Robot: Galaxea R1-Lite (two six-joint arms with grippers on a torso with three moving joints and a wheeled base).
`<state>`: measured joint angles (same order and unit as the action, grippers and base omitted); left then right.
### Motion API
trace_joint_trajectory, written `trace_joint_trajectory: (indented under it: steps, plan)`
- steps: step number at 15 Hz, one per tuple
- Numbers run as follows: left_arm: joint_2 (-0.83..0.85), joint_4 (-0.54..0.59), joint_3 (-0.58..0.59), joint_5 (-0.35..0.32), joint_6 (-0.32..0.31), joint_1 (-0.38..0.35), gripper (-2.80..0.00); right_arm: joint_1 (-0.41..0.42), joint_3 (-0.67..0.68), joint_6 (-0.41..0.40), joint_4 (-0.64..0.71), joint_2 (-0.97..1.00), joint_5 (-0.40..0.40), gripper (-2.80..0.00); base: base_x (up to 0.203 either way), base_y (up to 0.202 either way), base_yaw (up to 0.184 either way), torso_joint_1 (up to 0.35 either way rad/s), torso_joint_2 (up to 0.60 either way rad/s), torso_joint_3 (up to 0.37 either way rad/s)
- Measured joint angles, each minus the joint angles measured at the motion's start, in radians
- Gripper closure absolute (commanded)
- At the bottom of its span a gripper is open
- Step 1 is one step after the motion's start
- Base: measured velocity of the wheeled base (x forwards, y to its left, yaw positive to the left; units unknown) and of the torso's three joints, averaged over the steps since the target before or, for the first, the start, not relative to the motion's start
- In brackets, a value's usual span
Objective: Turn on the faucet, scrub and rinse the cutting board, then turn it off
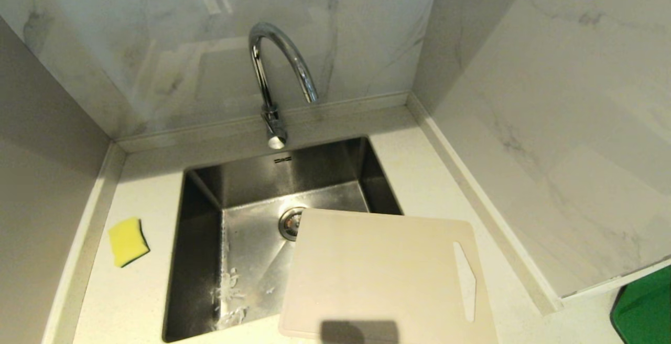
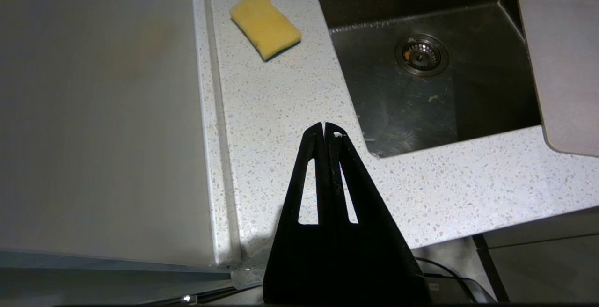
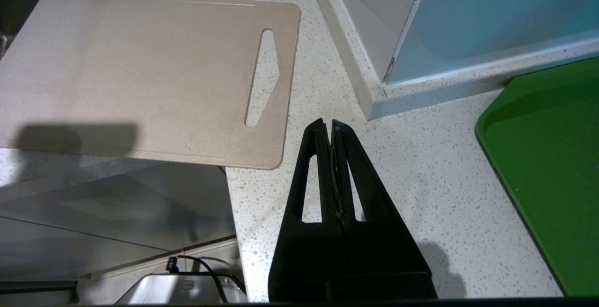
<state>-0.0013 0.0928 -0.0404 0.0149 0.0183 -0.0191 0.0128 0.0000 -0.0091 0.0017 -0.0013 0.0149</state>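
- Nearest the lens in each wrist view are black fingers pressed together and holding nothing: the left gripper (image 2: 325,129) hangs over the speckled table (image 2: 281,110) by the near left corner of the sink (image 2: 435,91), and the right gripper (image 3: 326,125) hangs over the table just off the cutting board's near right corner.
- Neither arm shows in the head view.
- Left of the right fingers, the cutting board (image 1: 377,276) lies flat, its slot handle (image 1: 465,281) over the table and its left part overhanging the sink.
- Judging by looks, it is stiff, light and slick plastic, slipperier once wet; the overhanging edge or the slot end seems the best hold.
- Beyond the left fingers lies a yellow sponge (image 1: 128,241) on the table left of the sink.
- At the back stands the faucet (image 1: 278,66), with no water running and its lever (image 1: 274,135) untouched.
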Motion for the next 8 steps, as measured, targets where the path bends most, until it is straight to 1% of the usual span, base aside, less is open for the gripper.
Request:
trace_joint_trajectory:
  steps: [8]
  plan:
    - [0.0,0.0,0.0,0.0,0.0,0.0,0.0,0.0,0.0,0.002,0.0,0.0,-0.001,0.0,0.0,0.0,0.0,0.0,0.0,0.0]
